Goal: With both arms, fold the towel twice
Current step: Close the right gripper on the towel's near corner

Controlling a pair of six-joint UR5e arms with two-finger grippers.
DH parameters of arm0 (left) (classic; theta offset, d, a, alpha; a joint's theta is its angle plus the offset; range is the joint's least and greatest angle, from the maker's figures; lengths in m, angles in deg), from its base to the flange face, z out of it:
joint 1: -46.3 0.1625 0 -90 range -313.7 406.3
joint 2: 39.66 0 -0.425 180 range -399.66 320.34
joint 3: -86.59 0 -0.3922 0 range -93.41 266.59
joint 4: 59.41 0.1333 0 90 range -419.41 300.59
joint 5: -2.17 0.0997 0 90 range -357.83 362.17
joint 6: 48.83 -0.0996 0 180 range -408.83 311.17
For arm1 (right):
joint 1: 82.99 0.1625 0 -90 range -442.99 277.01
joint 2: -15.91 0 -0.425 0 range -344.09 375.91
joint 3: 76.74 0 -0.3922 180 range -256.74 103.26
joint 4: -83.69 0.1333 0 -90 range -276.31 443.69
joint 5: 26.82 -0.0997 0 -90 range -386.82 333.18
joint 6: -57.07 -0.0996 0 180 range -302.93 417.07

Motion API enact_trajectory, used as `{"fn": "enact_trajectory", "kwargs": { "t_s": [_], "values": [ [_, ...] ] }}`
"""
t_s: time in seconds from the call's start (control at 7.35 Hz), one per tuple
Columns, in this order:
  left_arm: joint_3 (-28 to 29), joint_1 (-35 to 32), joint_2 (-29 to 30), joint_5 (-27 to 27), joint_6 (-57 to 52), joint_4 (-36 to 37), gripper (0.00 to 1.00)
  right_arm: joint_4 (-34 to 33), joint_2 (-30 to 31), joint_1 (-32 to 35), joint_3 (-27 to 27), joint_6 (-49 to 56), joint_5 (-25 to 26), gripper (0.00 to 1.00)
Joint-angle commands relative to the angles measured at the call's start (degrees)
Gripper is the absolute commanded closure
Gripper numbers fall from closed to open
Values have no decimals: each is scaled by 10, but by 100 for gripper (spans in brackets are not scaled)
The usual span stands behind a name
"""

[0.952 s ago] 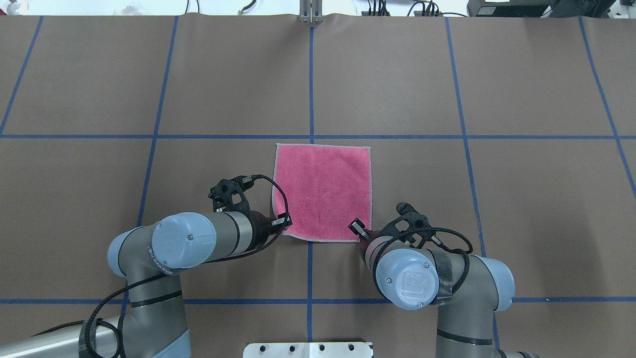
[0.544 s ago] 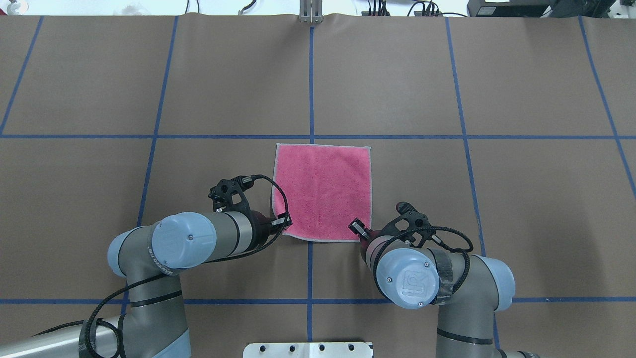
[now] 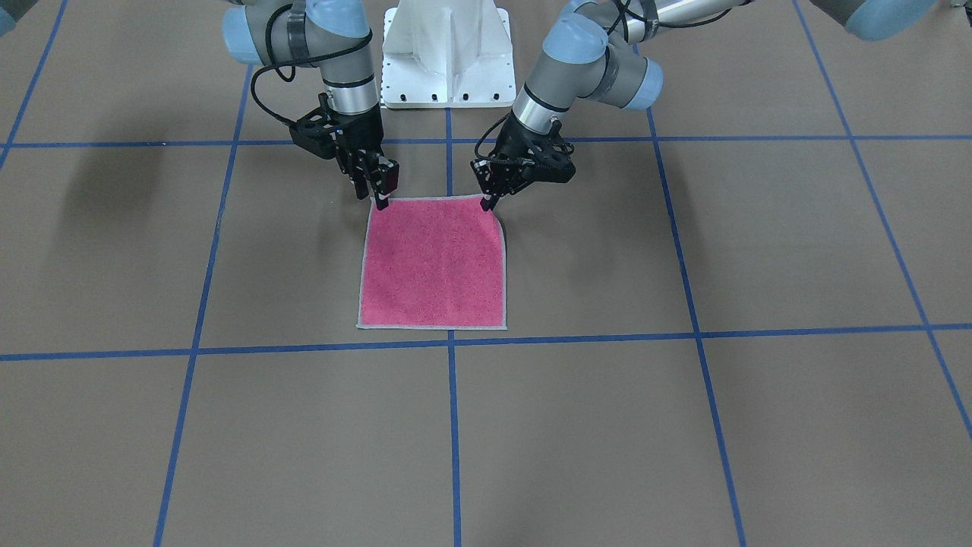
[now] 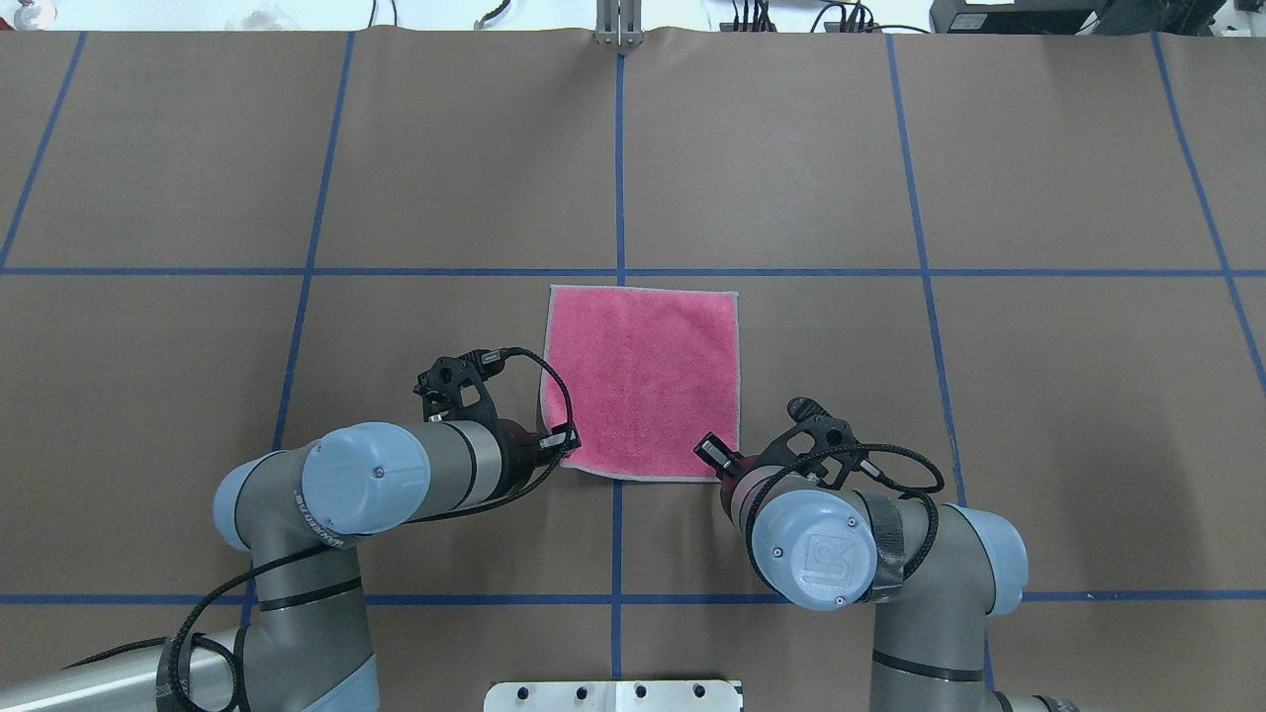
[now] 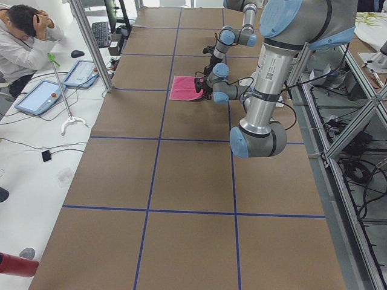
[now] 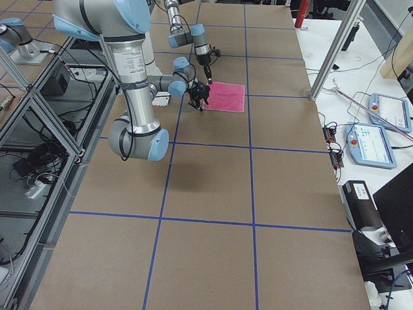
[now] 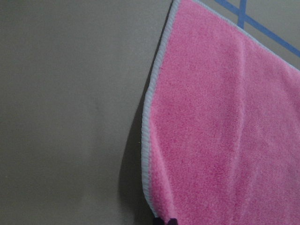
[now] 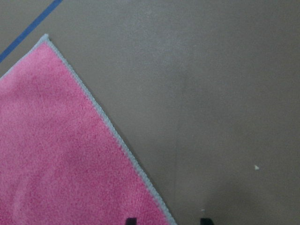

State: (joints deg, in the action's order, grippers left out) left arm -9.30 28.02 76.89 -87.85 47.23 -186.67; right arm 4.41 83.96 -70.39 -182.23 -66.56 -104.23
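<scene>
The towel (image 3: pixel 433 266) lies pink face up, flat on the brown table, square with a light grey edge (image 4: pixel 643 381). My left gripper (image 3: pixel 486 202) is at the towel's corner nearest the robot on my left side, shut on it. In the left wrist view that edge (image 7: pixel 147 136) is raised a little and casts a shadow. My right gripper (image 3: pixel 382 199) stands at the other near corner, open. In the right wrist view its two fingertips (image 8: pixel 131 220) straddle the towel's edge (image 8: pixel 112 126) at the frame's bottom.
Blue tape lines (image 4: pixel 618 158) grid the brown table cover. The white bolted pedestal (image 3: pixel 448 53) stands behind the arms. A person (image 5: pixel 24 36) sits at a side bench with tablets (image 5: pixel 39 96) beyond the table's far edge.
The right arm's elbow and wrist have shifted very slightly away from the robot. The towel and the left arm look the same.
</scene>
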Motion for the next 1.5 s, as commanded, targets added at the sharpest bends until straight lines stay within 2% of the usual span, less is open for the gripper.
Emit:
{"fn": "enact_trajectory", "kwargs": {
  "t_s": [0.0,0.27,0.68,0.82,0.95,1.36],
  "values": [
    [0,0,0,-1,0,0,97,0,-3,-1,1,-2,2,51],
    [1,-1,0,-1,0,0,97,0,-5,-1,2,-6,2,59],
    [0,-1,0,-1,0,0,97,1,-9,-1,2,-7,3,62],
    [0,-1,0,0,0,0,97,1,-10,-1,1,-8,3,83],
    [0,-1,0,0,0,0,98,2,-8,-1,-1,-8,3,100],
    [-4,-3,1,-2,-1,0,98,1,-4,5,-12,-7,4,100]
  ]
}}
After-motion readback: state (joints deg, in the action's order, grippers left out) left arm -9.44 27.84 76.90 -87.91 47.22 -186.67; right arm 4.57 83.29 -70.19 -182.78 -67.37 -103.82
